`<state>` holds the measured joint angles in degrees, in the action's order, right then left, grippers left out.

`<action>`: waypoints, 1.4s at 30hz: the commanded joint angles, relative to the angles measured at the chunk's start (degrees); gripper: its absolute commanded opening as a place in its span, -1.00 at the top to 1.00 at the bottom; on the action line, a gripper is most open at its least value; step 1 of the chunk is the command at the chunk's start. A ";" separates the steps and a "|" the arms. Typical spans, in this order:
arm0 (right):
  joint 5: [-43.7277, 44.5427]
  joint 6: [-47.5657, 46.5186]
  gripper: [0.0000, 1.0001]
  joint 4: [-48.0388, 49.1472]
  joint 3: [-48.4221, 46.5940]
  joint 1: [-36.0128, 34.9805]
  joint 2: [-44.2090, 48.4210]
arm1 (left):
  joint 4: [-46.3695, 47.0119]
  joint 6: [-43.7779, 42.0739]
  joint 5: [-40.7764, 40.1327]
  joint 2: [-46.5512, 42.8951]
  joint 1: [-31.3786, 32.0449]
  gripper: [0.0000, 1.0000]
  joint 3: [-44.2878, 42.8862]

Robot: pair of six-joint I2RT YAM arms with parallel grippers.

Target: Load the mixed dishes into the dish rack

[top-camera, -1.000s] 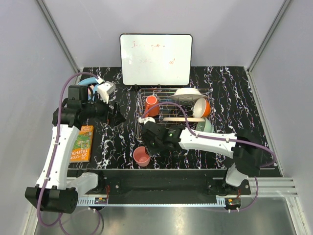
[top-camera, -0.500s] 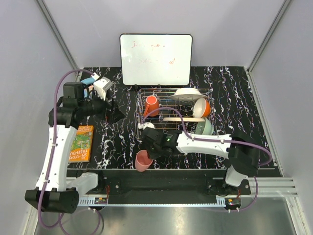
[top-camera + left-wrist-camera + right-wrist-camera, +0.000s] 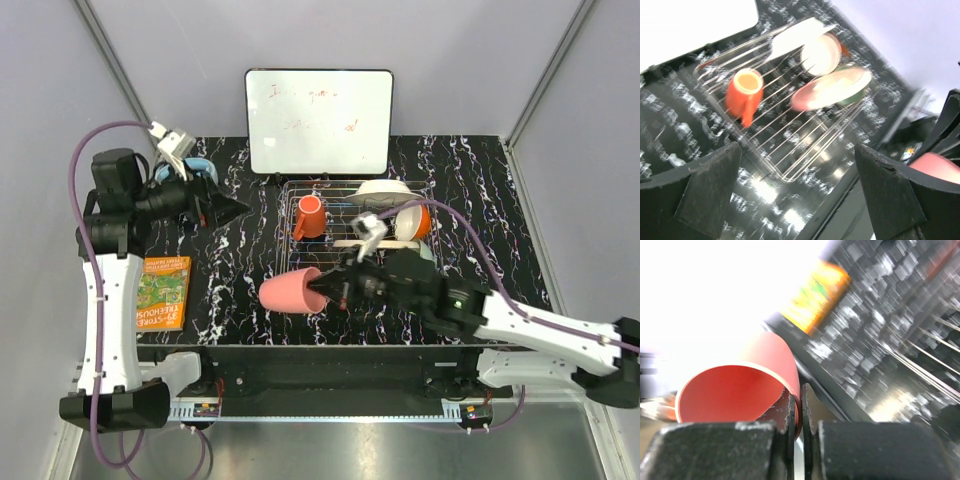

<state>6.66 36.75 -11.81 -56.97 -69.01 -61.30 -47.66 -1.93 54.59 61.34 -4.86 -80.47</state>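
Clamped at its rim between the right fingers (image 3: 870, 450), the small pink cup (image 3: 288, 291) was best lowered gently into the dish rack (image 3: 345, 215) beside them.

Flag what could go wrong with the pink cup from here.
1. The right end effector pinches the small pink cup by its rim only, with the cup tipped sideways; it could pivot or slip out.
2. The dish rack is crowded on its right; the free spot is beside the orange mug, so the cup might bump it.

Whiteboard (image 3: 318, 121): faint red handwriting, unreadable. Orange book (image 3: 165, 292) cover lettering: too small.
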 commanded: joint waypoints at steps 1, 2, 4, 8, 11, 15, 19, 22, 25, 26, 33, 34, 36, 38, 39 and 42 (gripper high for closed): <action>2.83 9.37 1.00 23.12 10.81 0.02 8.20 | 12.56 13.06 10.52 3.08 -1.20 -0.98 -4.96; 2.92 10.17 1.00 23.67 11.35 0.89 8.82 | 16.24 17.10 14.54 3.17 -1.38 -0.98 -3.92; 1.36 12.54 1.00 27.08 12.84 2.21 9.53 | 34.49 34.56 18.17 2.65 -1.38 -0.98 -0.68; -4.62 18.08 1.00 33.42 14.34 8.61 8.92 | 66.27 60.01 22.40 2.29 -1.38 -0.98 9.18; -8.05 22.92 1.00 39.22 15.84 11.09 7.43 | 65.06 60.20 22.41 2.82 -0.94 -0.98 10.15; -12.88 27.40 1.00 46.25 15.58 14.69 1.99 | 60.08 55.14 21.71 0.80 1.69 -0.98 12.00; -16.32 31.53 1.00 52.67 13.21 16.01 -3.55 | 51.88 47.12 18.90 0.18 4.51 -0.98 12.52; -18.60 34.42 1.00 57.15 12.33 17.06 -7.25 | 48.55 43.60 17.84 0.09 7.32 -0.98 12.96; -20.01 36.54 1.00 60.06 11.97 17.77 -9.36 | 47.83 42.19 18.01 -0.17 7.85 -0.98 13.06; -20.10 36.81 1.00 60.59 11.88 18.30 -9.80 | 45.66 40.80 18.18 -0.17 8.03 -0.98 12.97; -22.21 39.71 1.00 64.98 10.65 19.70 -13.32 | 39.66 35.25 16.78 0.01 9.70 -0.98 13.49; -22.30 40.06 1.00 65.25 10.30 19.79 -13.67 | 39.57 35.07 16.52 -0.17 10.13 -0.98 13.93; -22.48 40.24 1.00 65.60 9.69 19.97 -14.46 | 39.49 34.98 16.52 -0.52 10.66 -0.98 14.20; -22.48 40.33 1.00 65.95 9.34 19.97 -15.08 | 39.57 35.42 16.95 -0.78 11.01 -0.98 14.20; -22.65 40.50 1.00 66.22 9.07 20.14 -15.69 | 39.49 35.77 17.22 -0.87 11.02 -0.98 14.11; -22.83 40.77 1.00 67.62 8.46 20.41 -16.92 | 39.40 36.56 18.45 -1.49 11.19 -0.98 13.93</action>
<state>-15.55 75.68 48.16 -44.53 -49.36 -77.45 -8.05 35.20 71.79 61.87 5.82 -66.72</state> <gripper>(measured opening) 0.029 0.991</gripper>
